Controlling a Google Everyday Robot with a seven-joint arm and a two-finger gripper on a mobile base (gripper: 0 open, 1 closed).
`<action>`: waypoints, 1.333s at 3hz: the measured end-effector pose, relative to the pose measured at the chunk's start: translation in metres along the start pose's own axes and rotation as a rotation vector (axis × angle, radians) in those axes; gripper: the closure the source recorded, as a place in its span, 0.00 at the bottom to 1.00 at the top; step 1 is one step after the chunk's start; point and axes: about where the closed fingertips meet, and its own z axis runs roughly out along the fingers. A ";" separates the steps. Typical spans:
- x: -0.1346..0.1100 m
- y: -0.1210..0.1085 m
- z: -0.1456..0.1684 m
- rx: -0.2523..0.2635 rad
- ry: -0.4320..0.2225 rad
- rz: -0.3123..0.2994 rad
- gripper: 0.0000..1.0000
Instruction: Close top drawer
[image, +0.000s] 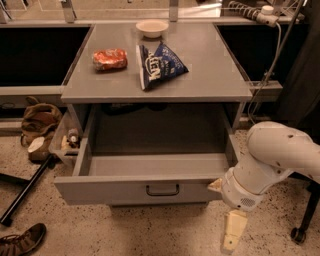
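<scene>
Top drawer (110, 191) stands pulled well out under the table (215, 75), handle (162, 190) facing outward. My end effector (224, 212) sits at its front right corner, probably to push it in; the end effector is fully open.

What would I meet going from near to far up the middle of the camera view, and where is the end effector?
Drawer handle → open top drawer → blue snack bag → white bowl. The end effector hangs low at right, off the drawer's front right corner.

Grey top drawer (120, 190), cream hand (227, 214) beside
</scene>
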 end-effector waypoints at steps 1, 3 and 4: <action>-0.046 -0.021 0.004 -0.011 0.009 -0.102 0.00; -0.106 -0.057 -0.003 -0.011 0.003 -0.218 0.00; -0.090 -0.072 -0.009 0.017 0.008 -0.184 0.00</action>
